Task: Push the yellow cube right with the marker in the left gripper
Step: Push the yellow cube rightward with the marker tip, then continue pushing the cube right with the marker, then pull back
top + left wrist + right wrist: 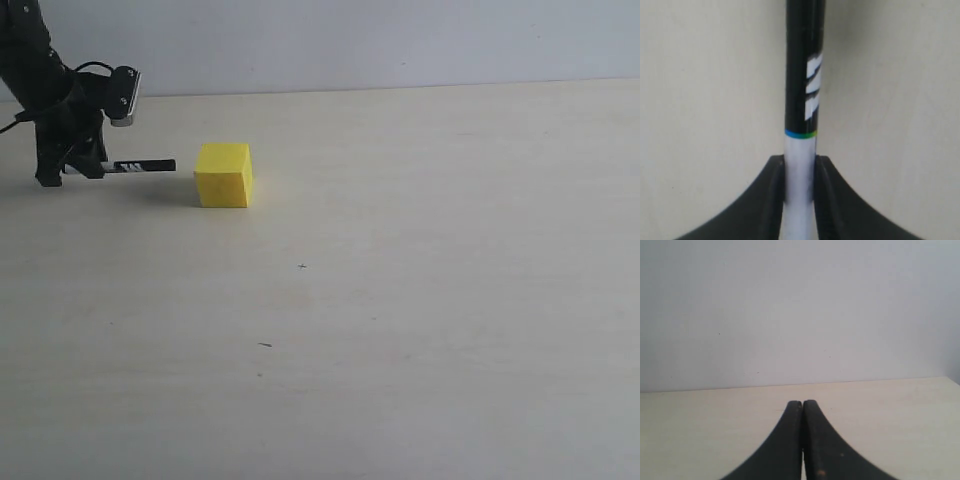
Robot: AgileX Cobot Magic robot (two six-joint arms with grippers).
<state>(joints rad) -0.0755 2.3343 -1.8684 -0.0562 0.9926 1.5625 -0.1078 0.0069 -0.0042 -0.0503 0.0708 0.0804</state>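
From my station the pale bench (420, 330) fills most of the exterior view, bare apart from the task's things and a few tiny dark specks. My left hand (85, 167) sits low over the far left part of it, its jaws closed partway onto the marker (140, 166). The left wrist view shows them pinching the white barrel on both sides, with the black half and its white label sticking out ahead. My right hand (802, 404) has its jaws pressed together with nothing between them, and it is looking across open bench toward the wall. The yellow cube (223, 176) rests flat on the bench just to the right of the left hand. The marker lies roughly level and points at the cube's left face. Its black end is near that face, but I can see a sliver of bench between them, so I judge there is no contact yet. The grasp and the line-up look done, and the whole push to the right is left to do.
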